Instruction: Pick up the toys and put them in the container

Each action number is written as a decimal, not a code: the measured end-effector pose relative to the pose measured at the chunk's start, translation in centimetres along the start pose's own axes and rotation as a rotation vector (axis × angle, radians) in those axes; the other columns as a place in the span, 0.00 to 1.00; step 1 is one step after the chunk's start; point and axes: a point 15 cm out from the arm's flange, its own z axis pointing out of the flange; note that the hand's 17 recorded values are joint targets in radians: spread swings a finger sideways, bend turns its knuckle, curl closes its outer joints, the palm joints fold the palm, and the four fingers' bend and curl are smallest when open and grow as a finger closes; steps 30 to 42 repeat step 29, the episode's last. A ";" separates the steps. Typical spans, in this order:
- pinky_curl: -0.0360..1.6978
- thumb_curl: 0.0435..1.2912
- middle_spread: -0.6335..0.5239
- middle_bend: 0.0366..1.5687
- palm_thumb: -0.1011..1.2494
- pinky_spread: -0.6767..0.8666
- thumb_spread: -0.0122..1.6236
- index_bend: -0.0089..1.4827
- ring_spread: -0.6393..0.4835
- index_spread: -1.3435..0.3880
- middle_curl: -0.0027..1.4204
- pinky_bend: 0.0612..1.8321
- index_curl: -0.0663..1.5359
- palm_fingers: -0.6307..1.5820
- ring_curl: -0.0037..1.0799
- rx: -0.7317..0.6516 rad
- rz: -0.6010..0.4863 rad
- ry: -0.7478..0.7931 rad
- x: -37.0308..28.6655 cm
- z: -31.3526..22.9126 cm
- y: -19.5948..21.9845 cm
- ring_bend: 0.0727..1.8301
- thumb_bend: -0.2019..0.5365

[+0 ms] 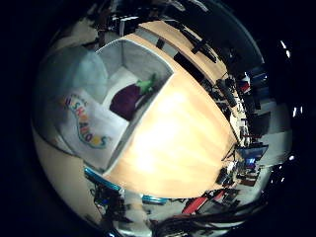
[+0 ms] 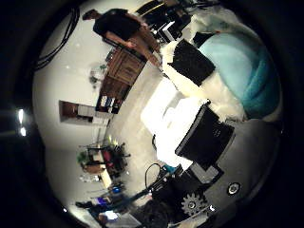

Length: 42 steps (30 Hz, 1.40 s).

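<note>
Wood: the table has a light wooden top, bright where the lamp light falls on it.
Box: a white container stands on the table, at about 10 o'clock from the middle of the top in the little finger side view. Its top is open and its walls look grey-white.
Box inside: the box holds a white item with colourful letters.
Purple toy: a plush eggplant with a green stalk lies inside the box, on its floor, close to the wall that faces the open part of the table.
Blue toy: a pale blue soft toy fills much of the thumb side view at about 2 o'clock, so it is close to the palm. The same pale blue shape shows in the other view at about 10 o'clock, just beside the box and partly in front of its rim.
Hand: the white and black parts of the hand lie against the blue toy, and its fingers bend round the toy, so it grasps this toy.
Contact: fingers touch the blue plush; the toy touches neither table nor box floor, as far as can be seen.
</note>
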 end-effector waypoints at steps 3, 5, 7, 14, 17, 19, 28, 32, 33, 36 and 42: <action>0.33 0.11 0.36 0.72 0.41 0.16 0.79 0.44 0.34 0.54 0.39 0.67 0.47 0.76 0.46 -0.007 0.007 0.001 0.4 0.0 0.2 0.70 0.16; 0.34 0.10 0.34 0.66 0.29 0.15 0.73 0.36 0.32 0.52 0.38 0.67 0.46 0.63 0.46 -0.012 0.000 -0.001 0.4 0.0 0.3 0.67 0.15; 0.35 0.10 0.34 0.62 0.23 0.21 0.70 0.36 0.34 0.51 0.37 0.63 0.46 0.46 0.46 -0.025 -0.002 -0.002 0.4 0.3 0.5 0.62 0.16; 0.25 0.12 0.41 0.41 0.11 0.56 0.60 0.29 0.50 0.49 0.27 0.47 0.35 0.27 0.28 -0.072 -0.020 -0.010 0.2 0.7 1.0 0.40 0.22; 0.23 0.13 0.41 0.37 0.10 0.61 0.59 0.27 0.52 0.49 0.26 0.45 0.33 0.29 0.26 -0.072 -0.024 -0.010 0.1 0.7 1.1 0.37 0.23; 0.22 0.14 0.42 0.36 0.10 0.64 0.59 0.26 0.53 0.49 0.25 0.43 0.33 0.29 0.25 -0.071 -0.025 -0.010 0.0 0.7 1.0 0.36 0.23; 0.18 0.17 0.41 0.29 0.09 0.70 0.58 0.22 0.53 0.49 0.23 0.36 0.30 0.34 0.21 -0.070 -0.032 -0.009 0.0 0.6 1.1 0.31 0.24; 0.18 0.17 0.40 0.28 0.09 0.69 0.58 0.22 0.53 0.49 0.23 0.35 0.29 0.35 0.21 -0.071 -0.032 -0.009 0.0 0.6 1.1 0.30 0.24; 0.18 0.17 0.40 0.28 0.09 0.69 0.58 0.22 0.53 0.49 0.23 0.35 0.29 0.35 0.21 -0.071 -0.032 -0.009 0.0 0.6 1.1 0.30 0.24; 0.18 0.17 0.40 0.28 0.09 0.69 0.58 0.22 0.53 0.49 0.23 0.35 0.29 0.35 0.21 -0.071 -0.032 -0.009 0.0 0.6 1.1 0.30 0.24; 0.18 0.17 0.40 0.28 0.09 0.69 0.58 0.22 0.53 0.49 0.23 0.35 0.29 0.35 0.21 -0.071 -0.032 -0.009 0.0 0.6 1.1 0.30 0.24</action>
